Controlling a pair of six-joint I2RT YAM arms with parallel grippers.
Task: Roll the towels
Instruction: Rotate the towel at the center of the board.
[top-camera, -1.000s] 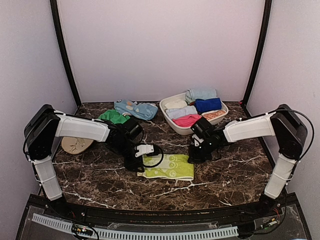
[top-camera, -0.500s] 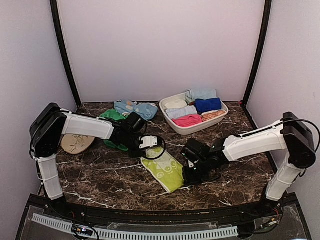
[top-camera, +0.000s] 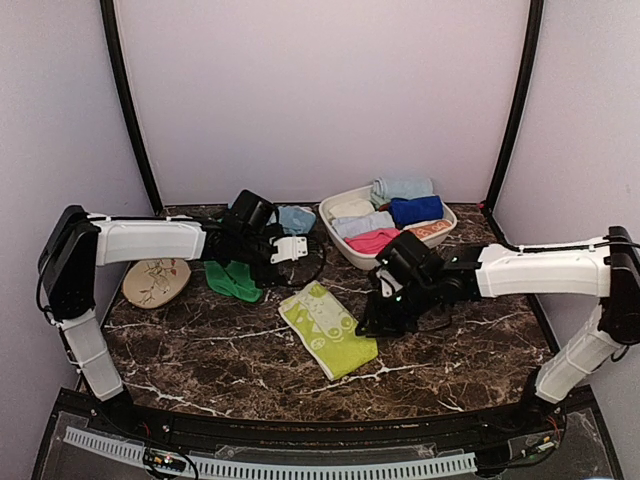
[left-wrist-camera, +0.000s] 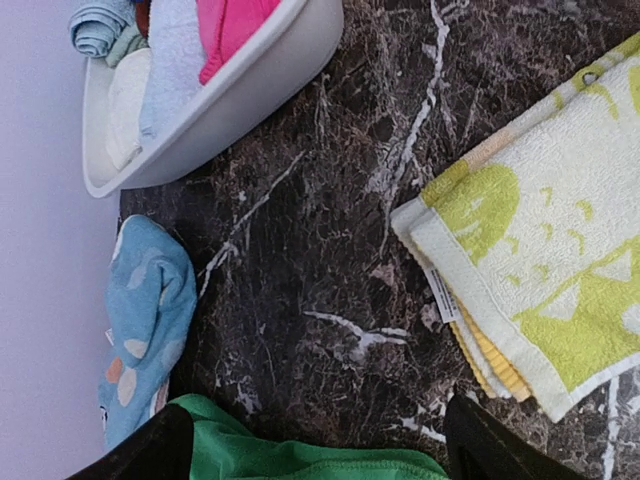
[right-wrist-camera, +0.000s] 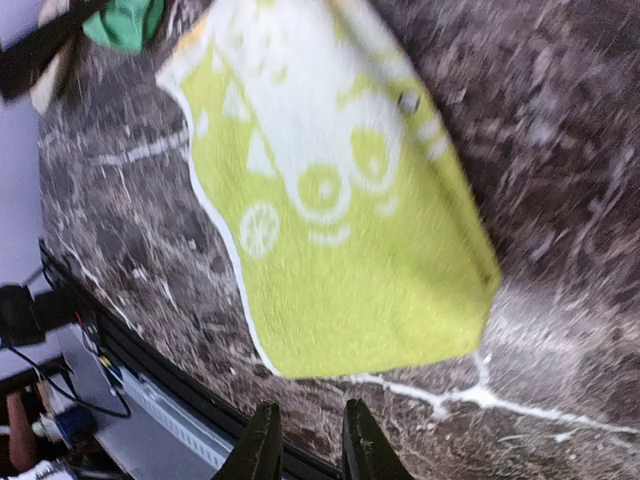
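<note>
The pale lime towel (top-camera: 327, 328) with white marks lies folded flat and diagonal in the middle of the table, also in the left wrist view (left-wrist-camera: 540, 260) and the right wrist view (right-wrist-camera: 330, 220). The plain green towel (top-camera: 232, 279) lies crumpled to its left. My left gripper (top-camera: 285, 255) hangs wide open by the green towel's edge (left-wrist-camera: 300, 462), its fingers (left-wrist-camera: 150, 452) holding nothing. My right gripper (top-camera: 372, 318) hovers off the lime towel's near right end; its jaws (right-wrist-camera: 308, 450) stand slightly open around nothing.
A white basin (top-camera: 360, 258) with several rolled towels stands at the back right, close behind my right arm. A blue patterned cloth (top-camera: 297, 218) lies at the back. A tan oval leaf-print disc (top-camera: 155, 281) lies at the left. The table's front edge (right-wrist-camera: 150, 370) is close.
The lime towel was swung from lying across to diagonal, then let go. My left gripper opened wide and drew back toward the green towel. My right gripper lifted off and parted slightly.
</note>
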